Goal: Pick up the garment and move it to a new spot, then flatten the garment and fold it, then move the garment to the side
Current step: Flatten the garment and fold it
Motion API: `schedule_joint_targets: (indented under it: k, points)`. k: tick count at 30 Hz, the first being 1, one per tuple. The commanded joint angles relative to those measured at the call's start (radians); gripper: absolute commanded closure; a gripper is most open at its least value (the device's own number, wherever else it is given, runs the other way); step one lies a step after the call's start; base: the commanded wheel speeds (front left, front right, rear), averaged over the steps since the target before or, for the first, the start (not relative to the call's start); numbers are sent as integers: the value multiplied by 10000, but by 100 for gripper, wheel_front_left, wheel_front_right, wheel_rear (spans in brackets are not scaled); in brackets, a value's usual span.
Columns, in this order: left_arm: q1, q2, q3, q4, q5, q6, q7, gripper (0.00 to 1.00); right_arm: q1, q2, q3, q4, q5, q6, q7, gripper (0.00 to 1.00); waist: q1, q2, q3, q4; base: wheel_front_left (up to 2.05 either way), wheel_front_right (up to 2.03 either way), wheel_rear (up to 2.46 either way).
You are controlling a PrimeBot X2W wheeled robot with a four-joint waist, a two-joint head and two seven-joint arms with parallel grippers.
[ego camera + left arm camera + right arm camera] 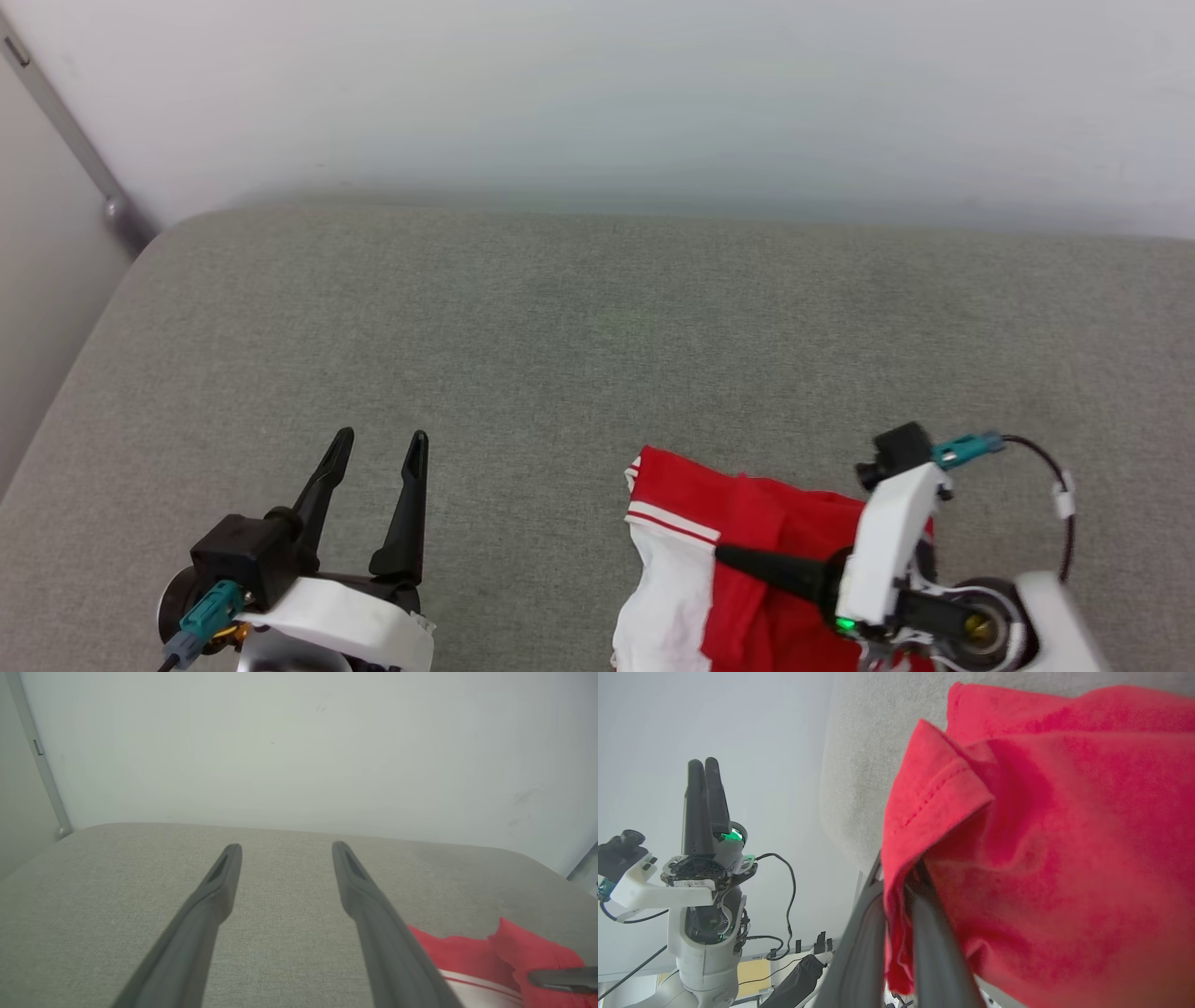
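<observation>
The grey padded surface (597, 327) carries the garment (766, 518) laid out at its near right edge, partly folded. The right gripper (724, 553) has its fingers pinched on a red fold of it, while the left gripper (383, 436) hovers well apart at the near left, fingers spread and holding nothing. I judge the folding well under way: finishing the fold and setting aside are left.

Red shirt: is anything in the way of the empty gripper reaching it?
Nothing visible. Just bare grey cushion lies between the open left gripper and the garment, which the right gripper pinches.
</observation>
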Motion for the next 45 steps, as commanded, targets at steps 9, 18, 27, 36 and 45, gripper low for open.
schedule_joint_targets:
  k: [9, 18, 27, 36, 45]
  points:
    - [-191, -78, -10, 188, -92, -44, -23, 0, -807, 19, 2176, 1196, 68, -3, -2036, 0, 0, 0, 158, 253, 0, 0, 0]
    - [-21, -165, -3, 459, -179, -13, -117, 0, -873, -1082, 2897, -42, -1525, -4, -4106, 0, 0, 0, -63, 38, 0, 0, 0]
    - [176, -214, 164, 679, -254, 89, -222, 0, 370, -2035, 327, -719, -6070, -4, -6954, 0, 0, 0, -343, -382, 0, 0, 0]
    - [523, -274, 458, 765, -138, 256, -363, 0, 2145, -1569, -1542, -3089, -7965, -4, -9113, 0, 0, 0, -556, -628, 0, 0, 0]
    - [891, -407, 461, 782, -95, 308, -391, 0, 3370, -897, -1122, -4129, -8099, -4, -9561, 0, 0, 0, -848, -587, 0, 0, 0]
